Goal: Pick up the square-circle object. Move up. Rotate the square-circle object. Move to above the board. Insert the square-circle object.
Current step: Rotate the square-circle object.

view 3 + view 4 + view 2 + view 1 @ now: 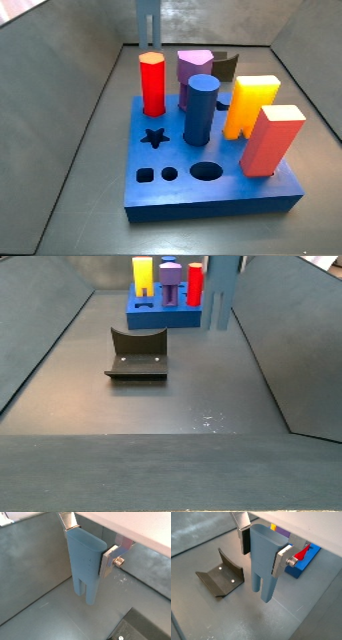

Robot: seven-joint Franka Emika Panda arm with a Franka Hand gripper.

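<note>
The gripper (262,552) is shut on the square-circle object (263,559), a slate block. Its silver fingers (281,561) clamp the broad upper body and the two prongs hang straight down over the grey floor. The block shows in both wrist views (85,562) and in both side views (148,22) (225,291), where the gripper itself is cut off above the frame. The bright-blue board (227,195) lies apart from the block, to one side of it (160,318) (301,564). Its star, small square, small round and large round holes are open.
The dark fixture (136,354) stands on the floor beside the hanging block (221,577); a corner of it shows in a wrist view (143,629). Upright pegs stand on the board: red (152,85), dark blue cylinder (201,110), purple, yellow, orange-red. Grey walls enclose the floor.
</note>
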